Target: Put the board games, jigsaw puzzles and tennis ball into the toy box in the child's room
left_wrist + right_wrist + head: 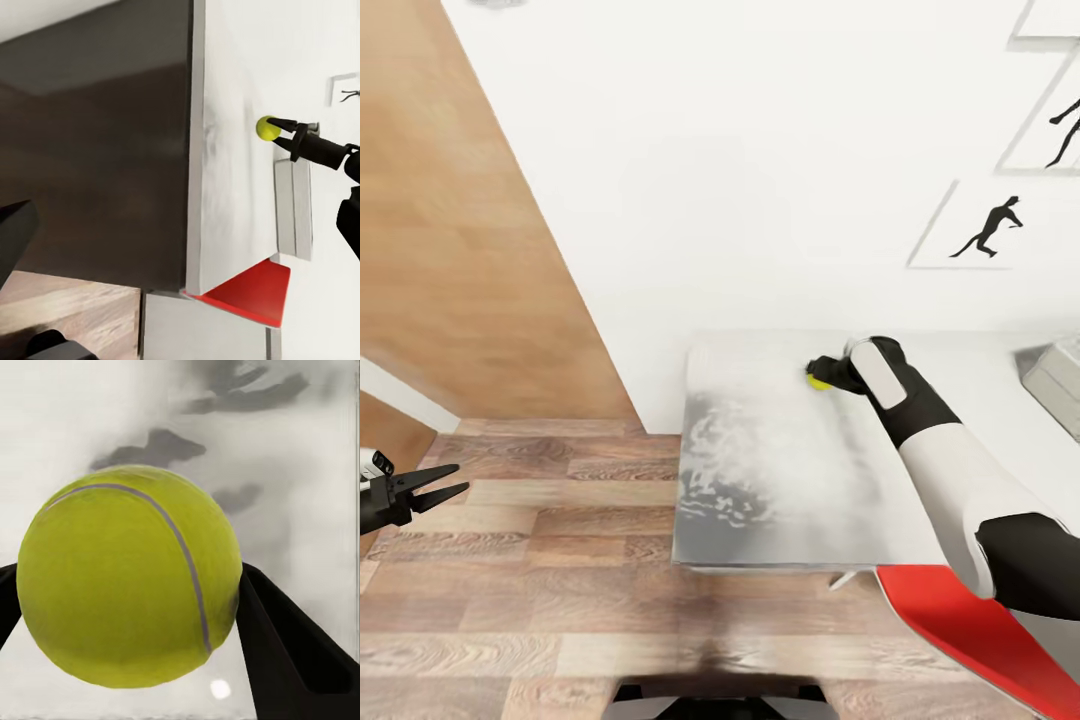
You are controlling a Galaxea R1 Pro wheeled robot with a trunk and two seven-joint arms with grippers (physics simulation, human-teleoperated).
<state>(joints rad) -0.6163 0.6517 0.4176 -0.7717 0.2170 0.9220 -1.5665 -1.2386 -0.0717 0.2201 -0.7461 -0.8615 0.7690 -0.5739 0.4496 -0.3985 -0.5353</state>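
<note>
Head view: right end effector [822,375] at the counter's [780,480] far edge, by the wall.
Ball [127,577]: between both right fingers, clamped.
Left end effector [445,485]: jaws apart, empty, over floor.
Toy box [1055,385]: at counter's right end.
Risk: round ball may squirt out if grip is off-centre, then roll off.

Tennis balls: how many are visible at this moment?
1. The tennis ball sits between the right gripper's fingers, over the table near its back edge by the wall. Other toys may lie out of frame.

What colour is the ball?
The tennis ball is yellow-green with a thin grey seam, clearest in the right wrist view.
</note>
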